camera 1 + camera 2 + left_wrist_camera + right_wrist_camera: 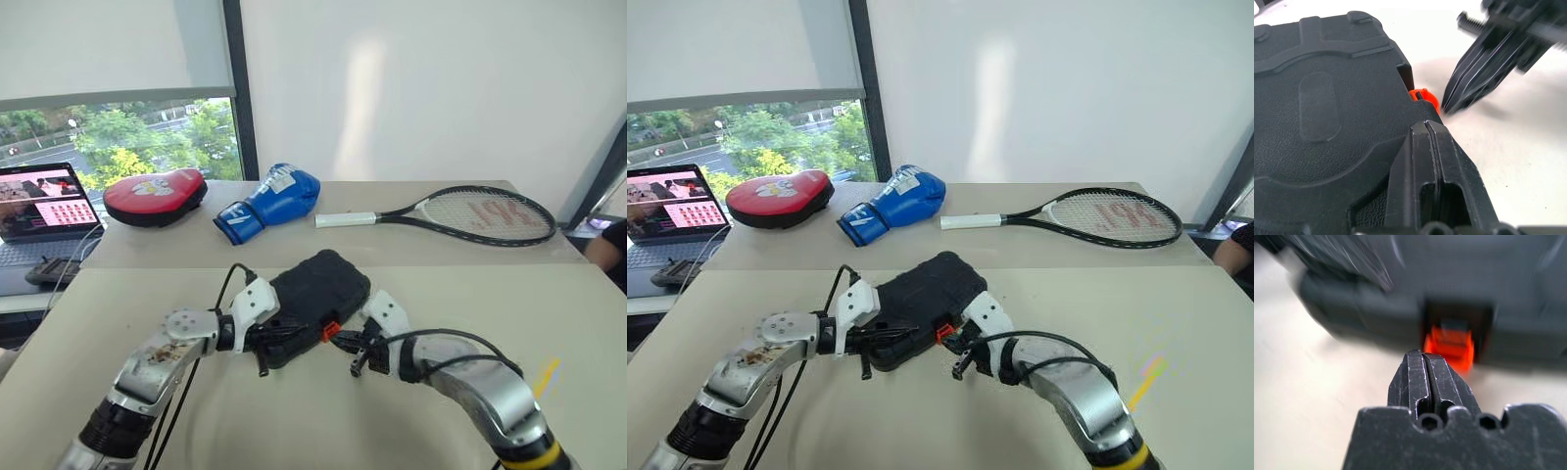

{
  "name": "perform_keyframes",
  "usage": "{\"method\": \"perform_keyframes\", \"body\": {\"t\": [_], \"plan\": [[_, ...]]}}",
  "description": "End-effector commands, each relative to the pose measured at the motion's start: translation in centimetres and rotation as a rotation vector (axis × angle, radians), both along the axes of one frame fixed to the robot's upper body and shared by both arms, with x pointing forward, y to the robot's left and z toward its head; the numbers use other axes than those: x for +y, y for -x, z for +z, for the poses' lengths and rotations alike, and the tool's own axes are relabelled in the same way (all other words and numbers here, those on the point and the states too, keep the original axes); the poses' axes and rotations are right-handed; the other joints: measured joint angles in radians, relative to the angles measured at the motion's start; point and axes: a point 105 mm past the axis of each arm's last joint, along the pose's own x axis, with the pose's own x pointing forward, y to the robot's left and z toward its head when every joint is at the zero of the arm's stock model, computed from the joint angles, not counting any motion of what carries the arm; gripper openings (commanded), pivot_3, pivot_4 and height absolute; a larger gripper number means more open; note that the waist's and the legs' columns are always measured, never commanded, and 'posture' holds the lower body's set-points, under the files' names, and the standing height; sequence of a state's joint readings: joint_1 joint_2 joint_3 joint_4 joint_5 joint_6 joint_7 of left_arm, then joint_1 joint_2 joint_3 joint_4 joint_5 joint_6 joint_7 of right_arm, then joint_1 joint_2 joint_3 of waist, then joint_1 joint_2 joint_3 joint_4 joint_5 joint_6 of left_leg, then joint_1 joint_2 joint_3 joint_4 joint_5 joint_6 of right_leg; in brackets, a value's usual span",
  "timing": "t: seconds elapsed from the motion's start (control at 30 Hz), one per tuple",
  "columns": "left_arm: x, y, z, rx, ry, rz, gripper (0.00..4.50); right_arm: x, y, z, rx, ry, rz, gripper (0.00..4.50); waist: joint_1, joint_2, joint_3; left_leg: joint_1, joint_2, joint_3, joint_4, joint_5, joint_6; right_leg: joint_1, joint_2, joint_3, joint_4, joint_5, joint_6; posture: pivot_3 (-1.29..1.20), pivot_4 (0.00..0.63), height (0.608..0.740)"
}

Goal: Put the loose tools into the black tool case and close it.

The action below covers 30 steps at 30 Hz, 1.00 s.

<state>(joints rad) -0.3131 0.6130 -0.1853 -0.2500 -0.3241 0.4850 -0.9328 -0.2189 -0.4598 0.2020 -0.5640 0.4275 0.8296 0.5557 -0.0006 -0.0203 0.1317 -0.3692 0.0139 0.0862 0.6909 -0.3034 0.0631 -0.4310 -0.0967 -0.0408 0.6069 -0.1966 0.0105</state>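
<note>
The black tool case (315, 294) lies closed on the near desk (549, 323), in front of the robot and between its two arms. Its lid is down and the small orange latch (331, 331) sits on the front edge that faces the robot. The left gripper (272, 343) rests on the left front part of the case, with its jaws pressed together on top of the textured lid and holding nothing. The right gripper (1425, 363) is just beside the latch, at the right front corner of the case; its jaws are also pressed together and empty, and their tip points at the latch from very near, but I cannot tell if it touches it. On the far desk lie a red punching pad (155, 196), a blue boxing glove (271, 202) and a tennis racket (460, 214), all well apart from the case. An open laptop (44, 211) stands at the left side, and a dark remote (51, 271) lies in front of it.
</note>
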Motion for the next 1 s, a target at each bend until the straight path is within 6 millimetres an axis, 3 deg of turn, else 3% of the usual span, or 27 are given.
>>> {"method": "perform_keyframes", "body": {"t": [0.03,0.13,0.23,0.47,0.57,0.6,0.7,0.77,1.0], "plan": [[1.0,0.5,-2.8,0.124,0.037,0.083,0.00,-0.7,1.2,1.1,-0.029,-0.076,-0.017,0.05,0.001,0.000,0.001,0.000,0.000,0.000,0.000,0.000,0.000,0.000,0.000,0.000,0.000,0.000,0.000,0.00,0.150,0.740],[0.9,0.1,-1.3,0.104,0.107,0.115,0.00,-0.8,1.7,0.8,0.002,-0.107,-0.039,0.05,0.008,-0.002,0.003,-0.002,0.000,0.000,0.001,0.000,0.000,-0.002,-0.002,0.000,0.000,0.000,-0.001,0.00,0.150,0.740],[1.0,-0.2,-0.1,0.102,0.148,0.146,0.00,-0.6,1.6,0.9,-0.004,-0.133,-0.071,0.74,0.010,-0.003,0.004,-0.006,0.000,0.000,0.002,0.000,0.000,-0.006,-0.001,0.000,0.001,0.000,-0.001,0.00,0.150,0.740],[2.0,-0.5,2.2,0.098,0.195,0.214,0.00,0.0,2.0,-0.2,-0.027,-0.129,-0.185,3.15,0.011,-0.003,0.005,-0.013,0.000,0.000,0.002,0.001,-0.001,-0.011,0.005,-0.001,0.002,0.000,-0.001,0.00,0.150,0.740],[2.3,-0.3,3.3,0.070,0.226,0.165,0.00,0.2,2.3,-0.2,-0.038,-0.153,-0.213,4.18,0.010,-0.003,0.007,-0.015,-0.001,0.000,0.002,0.001,-0.002,-0.013,0.005,-0.001,0.002,0.000,-0.001,0.00,0.150,0.740],[2.7,0.1,3.9,0.099,0.262,0.135,0.26,0.1,2.6,0.0,-0.043,-0.164,-0.218,4.49,0.010,-0.003,0.008,-0.015,-0.001,0.000,0.003,0.002,-0.003,-0.013,0.006,-0.001,0.002,0.000,-0.001,0.00,0.150,0.740],[4.2,1.0,5.0,0.158,0.299,0.091,1.02,-1.2,3.8,0.9,-0.063,-0.183,-0.229,4.50,0.010,-0.004,0.009,-0.017,-0.001,0.000,0.003,0.002,-0.003,-0.014,0.006,-0.002,0.002,0.000,-0.001,0.00,0.150,0.740],[5.9,1.7,5.1,0.165,0.286,0.119,1.83,-2.9,5.2,1.9,-0.086,-0.180,-0.229,4.50,0.011,-0.004,0.009,-0.017,-0.001,0.000,0.003,0.005,-0.008,-0.015,0.006,-0.002,0.002,-0.001,0.000,0.00,0.150,0.740],[10.6,6.8,2.5,0.207,0.173,0.214,4.38,-7.8,9.0,3.3,-0.078,-0.058,-0.179,4.50,0.001,-0.004,0.011,-0.013,-0.001,0.002,0.003,0.001,-0.008,-0.012,0.005,0.000,0.001,-0.003,0.002,0.00,0.150,0.740]]}}
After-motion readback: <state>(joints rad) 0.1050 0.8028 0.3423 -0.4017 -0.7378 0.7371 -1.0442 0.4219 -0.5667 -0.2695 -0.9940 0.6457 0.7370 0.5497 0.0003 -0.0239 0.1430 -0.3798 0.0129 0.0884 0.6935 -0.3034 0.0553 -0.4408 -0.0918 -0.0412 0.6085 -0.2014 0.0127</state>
